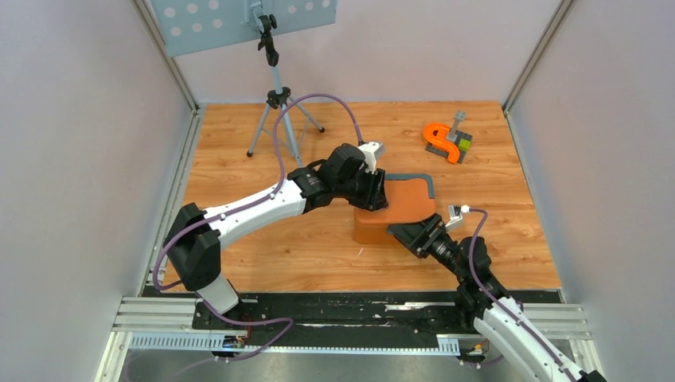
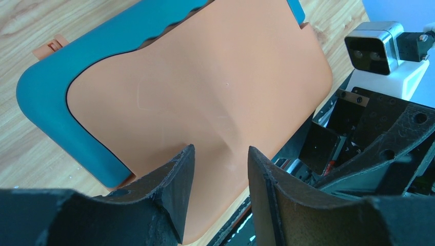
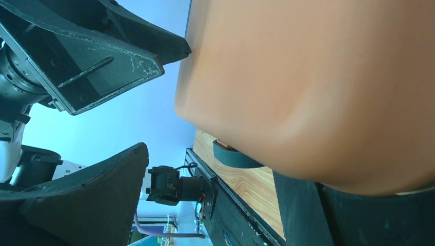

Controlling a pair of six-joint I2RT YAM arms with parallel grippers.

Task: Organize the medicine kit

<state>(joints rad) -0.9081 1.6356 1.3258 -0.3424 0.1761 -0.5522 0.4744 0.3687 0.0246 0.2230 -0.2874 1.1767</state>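
Observation:
The medicine kit (image 1: 404,203) is an orange box with a teal handle trim (image 2: 48,110) and lies shut in the middle of the wooden table. Its orange lid (image 2: 205,87) fills the left wrist view. My left gripper (image 1: 374,193) is open just above the kit's left edge, and its fingers (image 2: 179,174) hold nothing. My right gripper (image 1: 406,233) is open at the kit's near front corner. In the right wrist view the kit's orange side (image 3: 318,87) is very close, one finger (image 3: 318,215) lies beneath it, and nothing is gripped.
An orange S-shaped piece (image 1: 440,141) with a small grey-green block (image 1: 461,137) lies at the back right. A tripod (image 1: 278,111) with a perforated panel stands at the back left. Grey walls enclose the table on three sides, and a black rail (image 1: 334,310) runs along the near edge.

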